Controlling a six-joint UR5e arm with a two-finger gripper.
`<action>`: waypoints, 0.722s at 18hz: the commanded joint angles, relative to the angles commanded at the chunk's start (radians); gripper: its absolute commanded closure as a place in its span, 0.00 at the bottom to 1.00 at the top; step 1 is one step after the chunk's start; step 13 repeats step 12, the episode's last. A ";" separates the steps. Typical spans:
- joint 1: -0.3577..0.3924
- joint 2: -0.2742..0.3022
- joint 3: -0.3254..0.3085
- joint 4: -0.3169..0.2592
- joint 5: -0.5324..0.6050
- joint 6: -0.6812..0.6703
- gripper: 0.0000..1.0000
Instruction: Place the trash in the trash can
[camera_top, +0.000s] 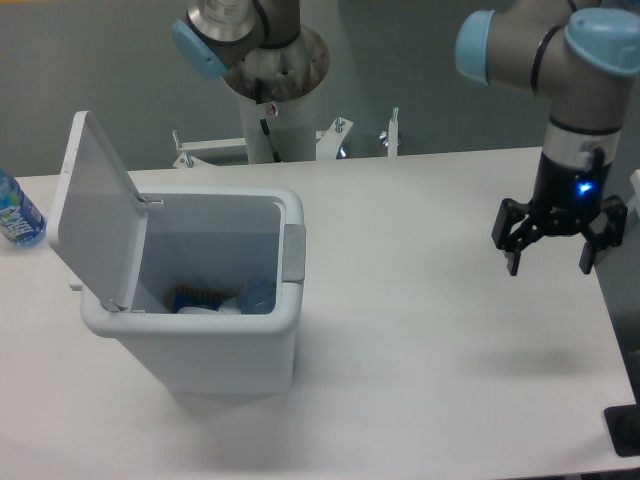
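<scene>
The white trash can (230, 345) stands at the left of the table with its lid (95, 210) swung up and open. Down inside it lies the trash: a clear bottle with a blue cap (260, 296) and a bit of white crumpled wrapper (208, 308), partly hidden by the can's wall. My gripper (550, 268) hangs open and empty above the table's right edge, far from the can.
A blue-labelled bottle (15, 212) lies at the far left edge of the table. The robot's base column (272, 95) rises behind the can. A dark object (623, 430) sits off the table's lower right corner.
</scene>
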 joint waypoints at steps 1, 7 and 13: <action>-0.017 -0.002 0.000 -0.005 0.042 0.034 0.00; -0.028 -0.009 -0.005 -0.003 0.070 0.053 0.00; -0.028 -0.008 -0.011 0.002 0.071 0.051 0.00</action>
